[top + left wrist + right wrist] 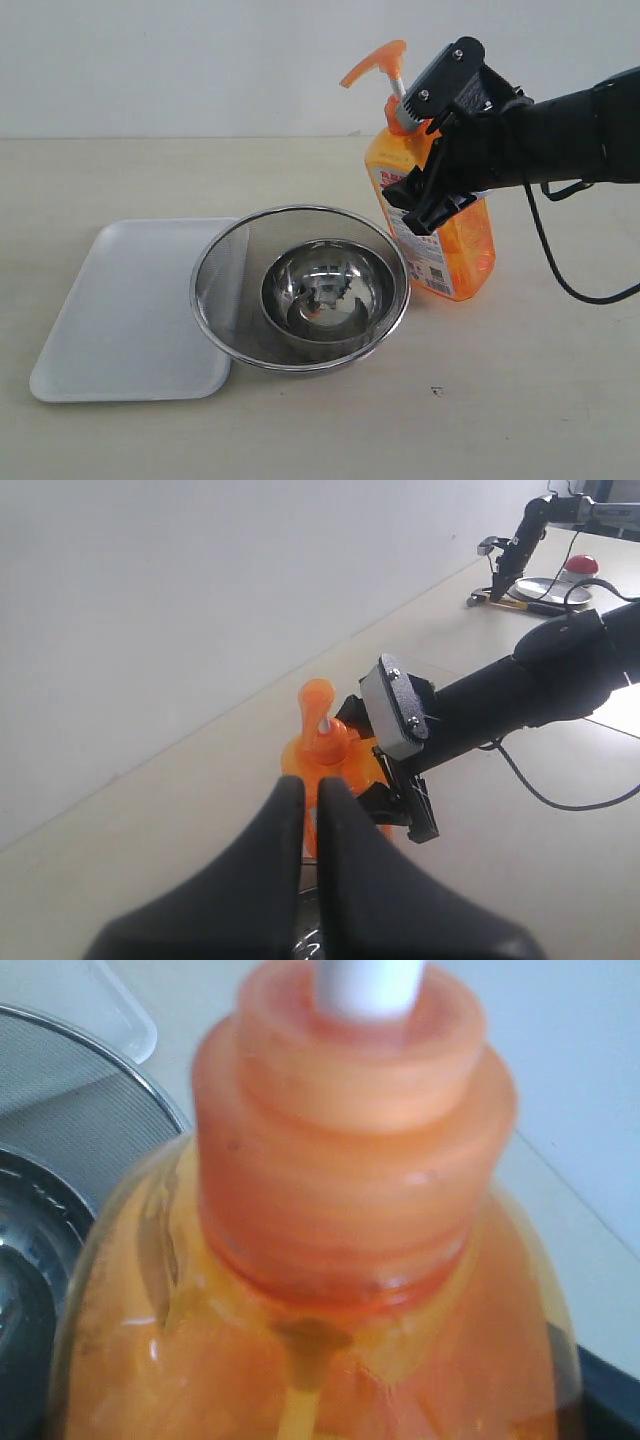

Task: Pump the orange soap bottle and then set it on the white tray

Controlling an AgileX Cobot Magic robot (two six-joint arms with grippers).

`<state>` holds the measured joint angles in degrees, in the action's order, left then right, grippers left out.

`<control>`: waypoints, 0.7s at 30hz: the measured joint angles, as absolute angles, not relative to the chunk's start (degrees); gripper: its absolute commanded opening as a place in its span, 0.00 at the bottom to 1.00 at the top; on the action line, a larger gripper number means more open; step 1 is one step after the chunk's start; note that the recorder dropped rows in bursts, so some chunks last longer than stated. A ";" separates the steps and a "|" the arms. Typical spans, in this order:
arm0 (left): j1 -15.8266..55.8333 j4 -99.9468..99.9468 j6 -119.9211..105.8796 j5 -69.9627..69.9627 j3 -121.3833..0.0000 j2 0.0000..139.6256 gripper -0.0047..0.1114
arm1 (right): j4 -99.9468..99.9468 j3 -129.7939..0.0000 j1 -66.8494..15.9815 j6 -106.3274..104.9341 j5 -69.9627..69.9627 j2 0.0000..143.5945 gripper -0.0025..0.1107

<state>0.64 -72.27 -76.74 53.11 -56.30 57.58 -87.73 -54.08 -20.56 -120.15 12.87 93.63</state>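
One gripper attends: right gripper (pixel 428 208) clasps the leaning orange soap bottle (pixel 462 250), while the closed left gripper (pixel 311 792) hovers well away from its pump head (pixel 318 708).

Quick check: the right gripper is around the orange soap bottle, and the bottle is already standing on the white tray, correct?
Not quite. The right gripper is around the orange soap bottle, but the bottle is not on the white tray. The exterior view shows it on the table, on the far side of the mesh strainer bowl from the tray.

Strainer bowl (pixel 225 280) stands between orange soap bottle (pixel 465 250) and white tray (pixel 110 310) — tray's left seemingly bare.
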 measured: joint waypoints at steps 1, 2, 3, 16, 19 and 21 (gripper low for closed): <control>0.64 -72.27 -76.74 53.11 -56.30 57.58 0.08 | -87.73 -54.08 -20.56 -120.27 12.87 93.63 0.02; 0.64 -72.27 -76.74 53.11 -56.30 57.66 0.08 | -87.73 -54.08 -20.56 -120.26 12.87 93.63 0.02; 0.64 -72.27 -76.74 53.11 -56.30 57.66 0.08 | -87.73 -54.08 -20.56 -120.26 12.87 93.63 0.02; 0.64 -72.37 -76.74 53.11 -56.34 60.12 0.08 | -87.73 -54.08 -20.56 -120.40 13.00 93.63 0.02; 0.64 -72.37 -76.86 53.11 -56.34 60.82 0.08 | -87.73 -54.08 -20.56 -120.40 13.00 93.63 0.02; 0.64 -72.37 -77.11 53.22 -56.34 61.46 0.08 | -87.73 -54.08 -20.56 -120.40 13.00 93.63 0.02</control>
